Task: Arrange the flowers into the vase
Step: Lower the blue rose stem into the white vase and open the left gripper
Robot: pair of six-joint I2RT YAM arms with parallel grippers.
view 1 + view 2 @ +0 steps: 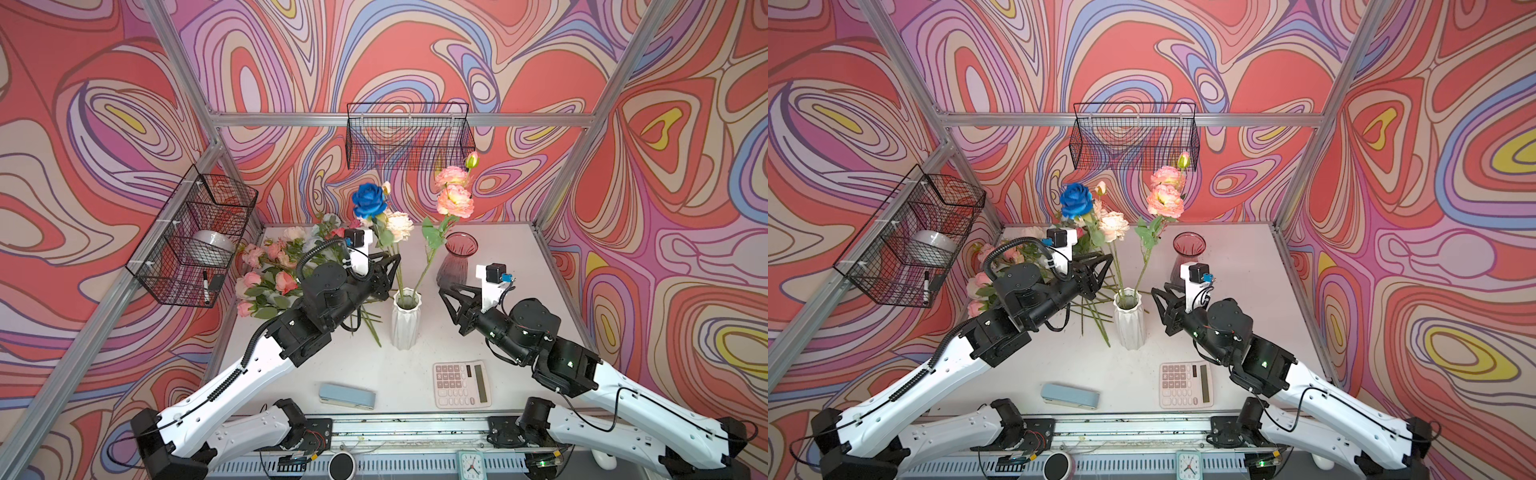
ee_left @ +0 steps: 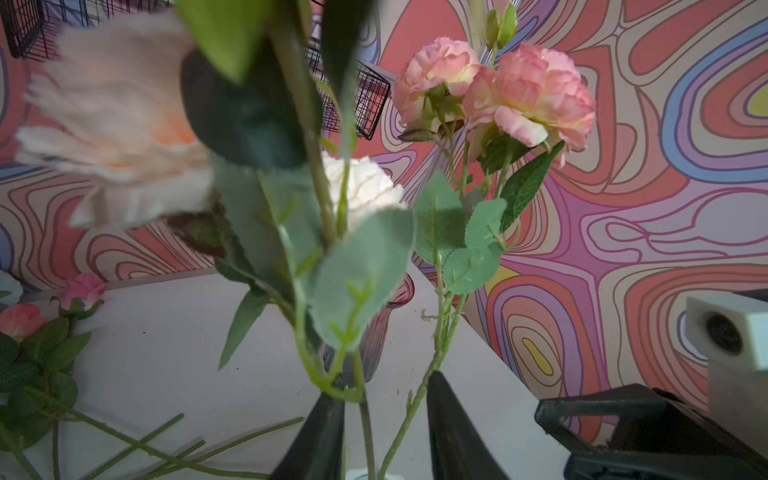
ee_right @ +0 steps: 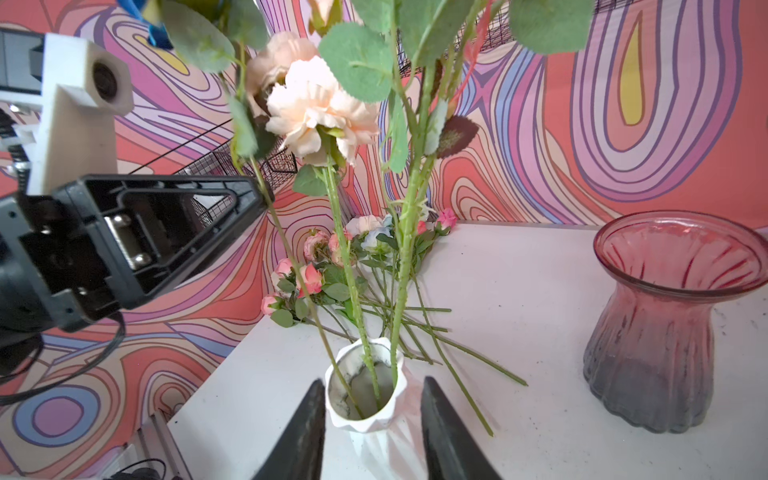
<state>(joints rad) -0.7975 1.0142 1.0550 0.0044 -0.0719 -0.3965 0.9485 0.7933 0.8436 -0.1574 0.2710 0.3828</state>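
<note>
Reckon on left gripper (image 2: 384, 386), jaws apart round stems (image 2: 366, 419) in vase (image 1: 406, 320), for loose flowers (image 1: 270, 272) to its left, long axis toward vase; right gripper (image 3: 372, 381), jaws apart right of vase, farther.

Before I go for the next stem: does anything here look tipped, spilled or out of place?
Nothing is tipped or spilled. The ribbed white vase stands upright; the flowers in it lean apart. The pink glass vase is empty, and the remaining flowers lie in a loose heap on the left.
</note>
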